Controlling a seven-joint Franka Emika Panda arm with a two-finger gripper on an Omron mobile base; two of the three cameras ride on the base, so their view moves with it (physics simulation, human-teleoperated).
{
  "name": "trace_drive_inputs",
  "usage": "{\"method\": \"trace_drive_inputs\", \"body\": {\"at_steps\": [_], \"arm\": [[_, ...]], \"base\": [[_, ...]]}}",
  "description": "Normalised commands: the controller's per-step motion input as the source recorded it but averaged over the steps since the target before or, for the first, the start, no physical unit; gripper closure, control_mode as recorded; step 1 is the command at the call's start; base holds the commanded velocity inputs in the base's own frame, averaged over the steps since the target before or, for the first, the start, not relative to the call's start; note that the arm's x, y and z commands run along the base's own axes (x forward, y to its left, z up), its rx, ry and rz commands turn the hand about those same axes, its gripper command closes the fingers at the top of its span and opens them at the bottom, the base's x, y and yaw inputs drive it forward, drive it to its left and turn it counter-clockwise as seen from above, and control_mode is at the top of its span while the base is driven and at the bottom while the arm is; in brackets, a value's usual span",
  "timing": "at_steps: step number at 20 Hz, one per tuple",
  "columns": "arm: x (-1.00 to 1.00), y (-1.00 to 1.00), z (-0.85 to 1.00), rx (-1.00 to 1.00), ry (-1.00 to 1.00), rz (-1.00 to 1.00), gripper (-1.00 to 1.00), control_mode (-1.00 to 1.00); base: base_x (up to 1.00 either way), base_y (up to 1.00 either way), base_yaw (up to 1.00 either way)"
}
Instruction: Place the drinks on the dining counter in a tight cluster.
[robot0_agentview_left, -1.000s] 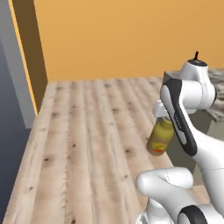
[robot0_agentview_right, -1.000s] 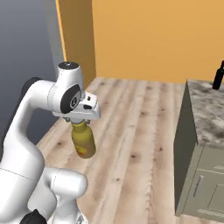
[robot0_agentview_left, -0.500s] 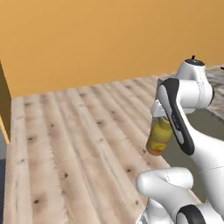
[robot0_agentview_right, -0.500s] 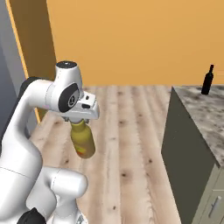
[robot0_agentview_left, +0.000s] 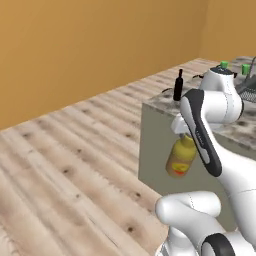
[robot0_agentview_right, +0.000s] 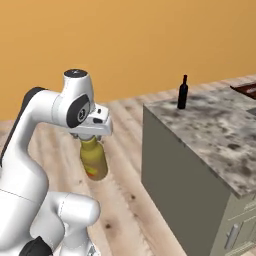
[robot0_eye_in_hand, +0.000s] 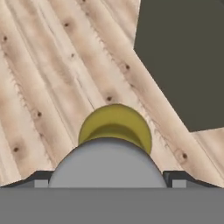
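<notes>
While both show the wine bottle (robot0_agentview_right: 183, 92), left adds green cups (robot0_agentview_left: 223, 65).

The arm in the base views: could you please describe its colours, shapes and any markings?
The arm is glossy white, built of thick rounded links that swell at bulbous joints. Dark grey to black caps and bands mark the joints, with a round black disc on the side of the wrist and a dark strip along the forearm. The gripper is a boxy white block. No cables show.

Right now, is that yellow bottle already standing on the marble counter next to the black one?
No, the yellow juice bottle hangs from the robot's gripper above the wooden floor, while the black wine bottle stands alone on the counter.
</notes>
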Motion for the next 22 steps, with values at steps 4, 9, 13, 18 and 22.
{"method": "trace_drive_inputs", "body": {"at_steps": [4,9,13,18,22], "arm": [[0.00,0.00,0.00,0.00,0.00,0.00,1.00,1.00],[0.00,0.00,0.00,0.00,0.00,0.00,1.00,1.00],[0.00,0.00,0.00,0.00,0.00,0.00,1.00,1.00],[0.00,0.00,0.00,0.00,0.00,0.00,1.00,1.00],[0.00,0.00,0.00,0.00,0.00,0.00,1.00,1.00]], "base": [[1.00,0.55,-0.58],[1.00,0.54,-0.63],[1.00,0.53,-0.65],[1.00,0.26,-0.58],[1.00,0.00,-0.48]]}}
